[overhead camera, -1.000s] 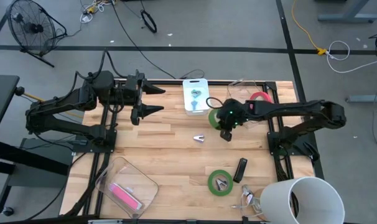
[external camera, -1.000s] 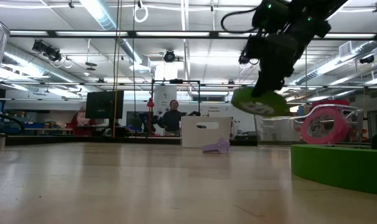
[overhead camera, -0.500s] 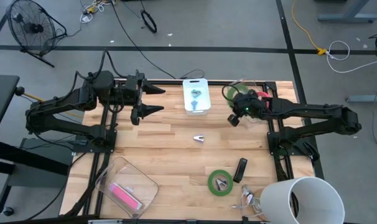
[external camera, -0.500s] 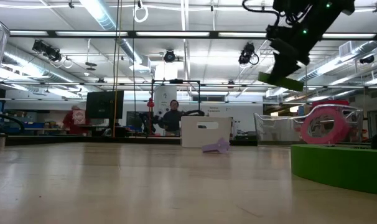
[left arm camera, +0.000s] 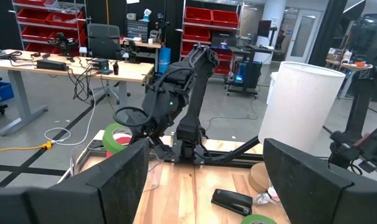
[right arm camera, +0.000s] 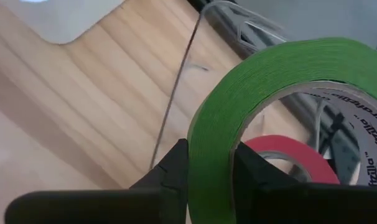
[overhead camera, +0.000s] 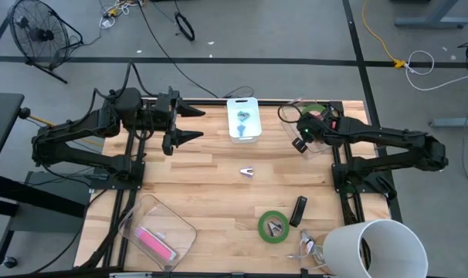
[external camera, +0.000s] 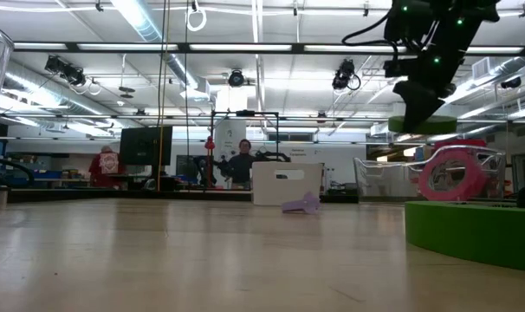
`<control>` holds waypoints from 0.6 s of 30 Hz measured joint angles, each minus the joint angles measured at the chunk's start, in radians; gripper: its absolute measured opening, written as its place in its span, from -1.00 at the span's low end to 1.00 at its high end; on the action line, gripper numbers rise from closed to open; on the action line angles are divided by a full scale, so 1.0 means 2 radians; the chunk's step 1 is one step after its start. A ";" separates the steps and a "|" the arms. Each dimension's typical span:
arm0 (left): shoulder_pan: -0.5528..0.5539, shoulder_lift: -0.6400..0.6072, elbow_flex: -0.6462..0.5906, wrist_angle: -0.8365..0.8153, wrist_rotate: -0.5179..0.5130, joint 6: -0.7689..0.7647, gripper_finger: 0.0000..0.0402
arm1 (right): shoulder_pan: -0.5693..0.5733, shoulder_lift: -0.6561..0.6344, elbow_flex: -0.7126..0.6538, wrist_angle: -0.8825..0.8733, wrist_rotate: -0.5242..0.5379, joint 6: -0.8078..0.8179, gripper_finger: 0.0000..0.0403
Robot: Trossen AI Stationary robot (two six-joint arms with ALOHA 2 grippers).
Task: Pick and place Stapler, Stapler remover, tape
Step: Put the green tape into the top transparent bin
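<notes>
While L claw (overhead camera: 189, 125) idles wide, R claw (right arm camera: 208, 163) pinches green tape (right arm camera: 282, 93) above red roll (right arm camera: 282, 152).

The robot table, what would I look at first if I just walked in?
Probably the right end effector, pinching a bright green ring-shaped tape roll and holding it in the air over a clear plastic container at the table's far right corner, with a red ring-shaped tape roll already inside. Next, the big white paper cylinder at the near right corner, beside another green tape roll lying flat on the wooden table.
</notes>
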 joint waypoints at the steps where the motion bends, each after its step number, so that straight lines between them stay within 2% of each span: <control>1: 0.000 0.000 0.000 0.000 0.000 0.000 0.59 | -0.006 0.000 0.000 0.002 -0.006 0.000 -0.65; 4: 0.000 0.000 0.000 0.000 0.000 0.000 0.59 | -0.027 0.000 0.000 0.011 -0.036 0.009 -0.65; 9: 0.000 0.000 0.000 0.000 0.000 -0.003 0.59 | -0.072 0.000 0.000 0.048 -0.121 0.012 -0.65; 14: 0.000 0.000 0.000 0.000 0.000 -0.004 0.59 | -0.120 0.000 0.000 0.065 -0.156 0.021 -0.65; 18: 0.000 0.000 0.000 0.000 0.000 -0.004 0.59 | -0.161 0.000 0.000 0.081 -0.211 0.039 -0.65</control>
